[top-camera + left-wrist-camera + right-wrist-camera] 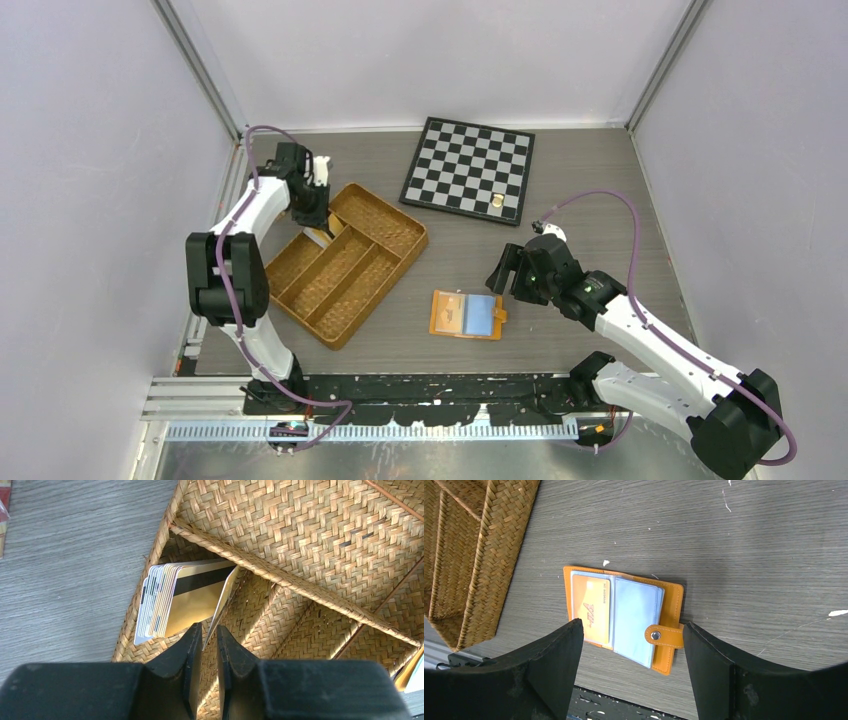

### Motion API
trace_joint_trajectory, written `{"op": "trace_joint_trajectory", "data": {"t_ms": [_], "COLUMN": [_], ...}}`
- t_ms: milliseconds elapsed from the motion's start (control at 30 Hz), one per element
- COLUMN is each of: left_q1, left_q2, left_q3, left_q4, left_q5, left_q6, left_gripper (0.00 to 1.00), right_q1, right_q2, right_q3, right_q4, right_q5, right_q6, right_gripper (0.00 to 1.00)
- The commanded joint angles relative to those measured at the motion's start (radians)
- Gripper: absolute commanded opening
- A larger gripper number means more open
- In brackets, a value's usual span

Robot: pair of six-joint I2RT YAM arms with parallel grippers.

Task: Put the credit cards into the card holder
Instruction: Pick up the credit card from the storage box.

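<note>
Toward the far-left corner of the grey wood-grain worktop (600,200), the left claw (209,630) reaches into an end compartment of the brown woven divided tray (383,294). A stack of thin plastic credit cards (162,600) stands there on edge against the tray's wall. One gold card (225,597) leans off the stack, its edge running between the narrowly parted fingers; whether they pinch it I cannot tell. Near the middle of the near edge lies the small orange leather-like folding card holder (672,610), opened flat, with the right claw (631,626) spread wide above it, empty. The step in hand looks like picking a card from the tray. The next move calls for a firm pinch, a lift clear of the weave, and a carry to an open sleeve.
</note>
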Motion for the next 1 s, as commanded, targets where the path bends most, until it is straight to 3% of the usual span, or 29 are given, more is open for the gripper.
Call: {"op": "trace_joint_trajectory", "data": {"t_ms": [0,167,333,700,867,967], "left_q1": [-0.009,-0.020,-0.037,-0.042,-0.083,-0.135], "left_q2": [0.005,0.022,-0.006,-0.294,-0.369,-0.364], "left_q3": [0.021,0.023,0.022,0.037,0.113,0.154], "left_q4": [0.035,0.037,0.041,-0.043,-0.109,-0.156], "left_q5": [0.024,0.026,-0.018,-0.124,-0.015,0.170], "left_q6": [-0.007,-0.009,0.007,0.051,0.011,0.000], "left_gripper": [0.19,0.18,0.00,0.00,0.00,0.00], "right_q1": [-0.003,-0.003,-0.004,-0.004,-0.004,-0.004], "right_q2": [0.000,-0.006,-0.024,-0.069,-0.068,-0.078], "right_q3": [0.006,0.006,0.012,0.116,0.181,0.191], "right_q4": [0.029,0.028,0.028,-0.043,-0.014,0.082], "right_q5": [0.000,0.000,0.000,0.050,0.015,-0.176], "right_q6": [0.000,0.000,-0.003,-0.084,-0.144,-0.203], "right_gripper": [0.77,0.77,0.77,0.77,0.78,0.80]}}
